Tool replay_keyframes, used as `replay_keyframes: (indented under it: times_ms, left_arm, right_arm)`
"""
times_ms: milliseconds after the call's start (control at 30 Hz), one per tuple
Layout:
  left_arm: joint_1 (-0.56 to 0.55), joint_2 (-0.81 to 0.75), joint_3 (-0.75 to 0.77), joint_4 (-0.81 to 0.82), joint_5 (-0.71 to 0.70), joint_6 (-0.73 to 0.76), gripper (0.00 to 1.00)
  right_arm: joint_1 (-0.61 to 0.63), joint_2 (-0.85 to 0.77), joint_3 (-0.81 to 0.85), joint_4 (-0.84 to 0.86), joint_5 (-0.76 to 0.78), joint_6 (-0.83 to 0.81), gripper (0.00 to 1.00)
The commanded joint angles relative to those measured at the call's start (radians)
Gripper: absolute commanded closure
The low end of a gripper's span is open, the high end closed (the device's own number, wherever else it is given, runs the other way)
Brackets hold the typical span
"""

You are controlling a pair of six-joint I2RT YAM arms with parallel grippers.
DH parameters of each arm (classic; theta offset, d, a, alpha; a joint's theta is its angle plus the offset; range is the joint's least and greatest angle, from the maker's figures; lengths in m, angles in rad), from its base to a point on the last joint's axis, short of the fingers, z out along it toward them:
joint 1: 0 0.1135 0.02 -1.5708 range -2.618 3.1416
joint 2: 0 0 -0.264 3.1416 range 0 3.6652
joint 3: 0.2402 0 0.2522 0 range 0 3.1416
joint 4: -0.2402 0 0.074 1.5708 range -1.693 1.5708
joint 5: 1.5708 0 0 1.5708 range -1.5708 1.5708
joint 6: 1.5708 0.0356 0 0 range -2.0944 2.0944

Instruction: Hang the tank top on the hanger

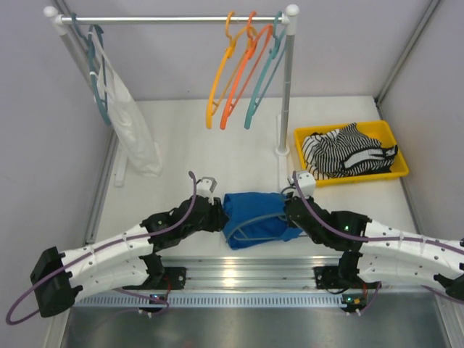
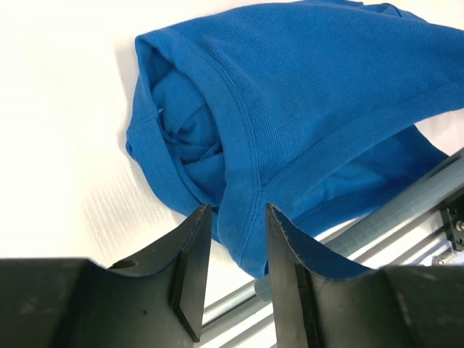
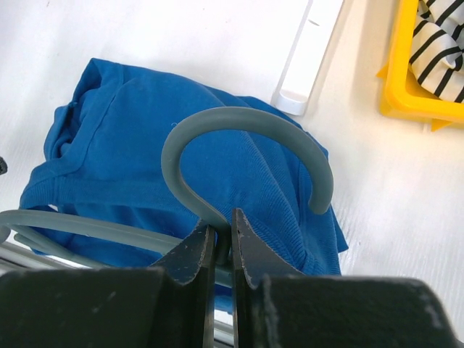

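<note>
Right tool [image 3: 222, 233]: clamped tight on the neck of the hanger [image 3: 239, 114], just under the hook. The hook curls up clear of the jaws. Probably held there so the frame stays steady and both shoulders stay free for threading. In the right wrist view one hanger arm runs out to the left, lying across the fabric.

Left tool [image 2: 235, 217]: jaws partly apart, hovering empty above the edge of the tank top [image 2: 304, 94]. That placement looks aimed at lifting one opening edge so a hanger arm can slide inside.

Tank top is bunched and folded on the bench [image 1: 181, 145], near its front edge, between the two tools. Hanger's left arm lies on top of it, the right end already passes under the cloth, but threading is judged not yet done.

Further out: yellow tray [image 1: 348, 178] with a striped garment [image 1: 348, 151] at right, well apart and not involved.
</note>
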State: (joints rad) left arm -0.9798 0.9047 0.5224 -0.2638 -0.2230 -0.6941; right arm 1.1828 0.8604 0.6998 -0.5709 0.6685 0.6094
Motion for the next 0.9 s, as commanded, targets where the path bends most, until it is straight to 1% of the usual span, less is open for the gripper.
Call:
replay_keyframes:
  times_ms: [0,33,167,333,633,667,867]
  left_arm:
    - [0.001,-0.052,0.004,-0.052,0.037,-0.033,0.59]
    - [0.001,-0.064,0.002,-0.069,0.046,-0.030,0.57]
    - [-0.002,-0.073,0.001,-0.098,0.092,-0.007,0.55]
    - [-0.008,-0.020,0.004,-0.103,0.152,0.022,0.54]
    - [-0.011,0.069,0.027,-0.055,0.218,0.100,0.54]
    - [-0.013,0.074,0.027,-0.051,0.258,0.105,0.54]
    - [-0.013,0.102,0.036,-0.035,0.310,0.143,0.53]
  right_arm:
    - [0.014,-0.026,0.012,-0.006,0.020,-0.010,1.00]
    - [0.012,-0.029,0.012,-0.004,0.019,-0.011,1.00]
    - [0.012,-0.037,0.012,-0.009,0.019,-0.014,1.00]
    - [0.012,-0.037,0.007,-0.004,0.013,-0.020,1.00]
    - [0.012,-0.060,0.000,0.002,-0.009,-0.039,1.00]
    - [0.012,-0.060,0.000,0.002,-0.009,-0.039,1.00]
    - [0.012,-0.070,-0.008,0.000,-0.010,-0.036,1.00]
